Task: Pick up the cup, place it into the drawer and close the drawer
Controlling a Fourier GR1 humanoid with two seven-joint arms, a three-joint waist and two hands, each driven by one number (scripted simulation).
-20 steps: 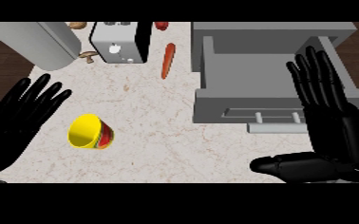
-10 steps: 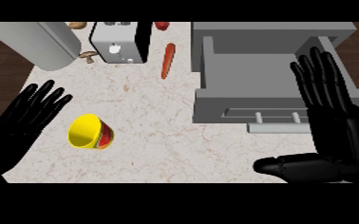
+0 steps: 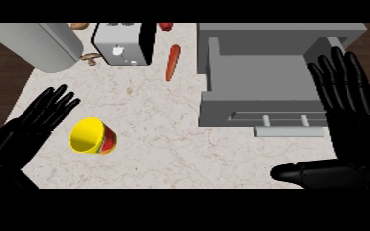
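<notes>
A yellow cup (image 3: 93, 136) with a red band stands upright on the marble counter (image 3: 159, 127), at the left. My left hand (image 3: 33, 122) is open just left of it, fingers spread, not touching it. The grey drawer (image 3: 264, 85) stands pulled open at the right, its handle (image 3: 288, 128) facing the front edge. My right hand (image 3: 347, 107) is open over the drawer's right side, fingers straight and pointing away, thumb low near the front edge.
A grey cylinder (image 3: 43, 46) stands at the back left. Beside it is a toaster (image 3: 123, 43). An orange carrot (image 3: 172, 62) lies between the toaster and the drawer. Small brown items sit near the toaster's left side.
My left hand has slid slightly right and back, closer to the cup. The right hand has moved slightly right; the cup and drawer have hardly moved.
</notes>
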